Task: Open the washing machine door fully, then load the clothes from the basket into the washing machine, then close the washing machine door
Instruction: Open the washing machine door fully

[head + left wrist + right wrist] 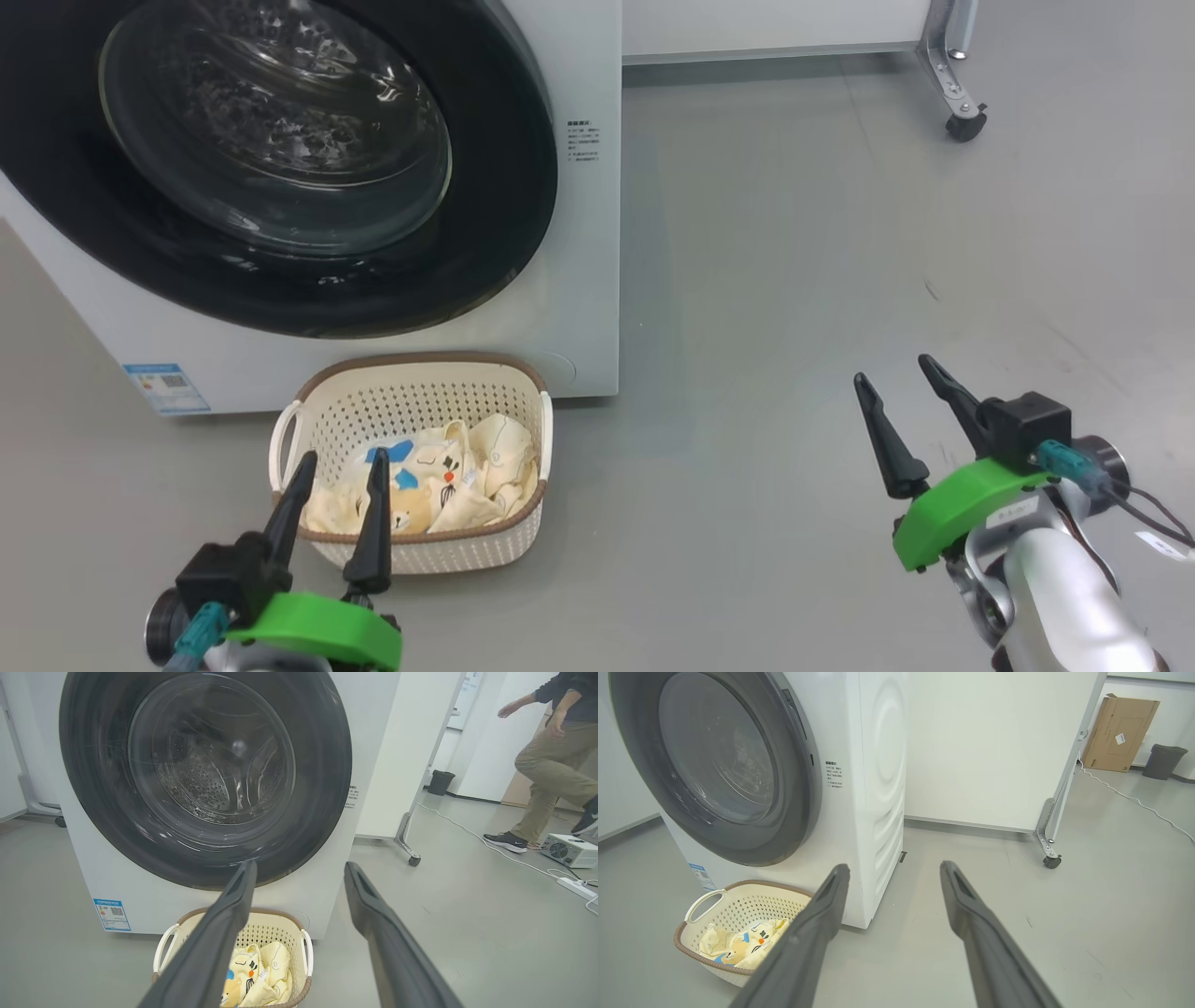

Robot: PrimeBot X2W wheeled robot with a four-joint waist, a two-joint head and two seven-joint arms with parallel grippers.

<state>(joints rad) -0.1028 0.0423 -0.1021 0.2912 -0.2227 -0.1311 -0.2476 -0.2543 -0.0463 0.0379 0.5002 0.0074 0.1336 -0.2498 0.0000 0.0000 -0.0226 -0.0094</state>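
The white washing machine (579, 233) stands at the upper left, and its round black-rimmed door (280, 159) lies flat against its front. On the floor just before it sits the cream basket (420, 397) with pale yellow clothes (448, 476) inside. My left gripper (344, 457) hovers open at the basket's near left edge with nothing between its fingers. My right gripper (892, 366) is open over bare floor well to the right. The left wrist view has the door (205, 774), the basket (280, 926) and the clothes (261, 970). The right wrist view shows the door (719, 765) and the basket (738, 905) at the left.
A white partition on castor legs (962, 117) stands behind and to the right of the machine. In the left wrist view a person (551, 760) walks at the far right, near a small white device (570, 849), a power strip and a cable on the floor.
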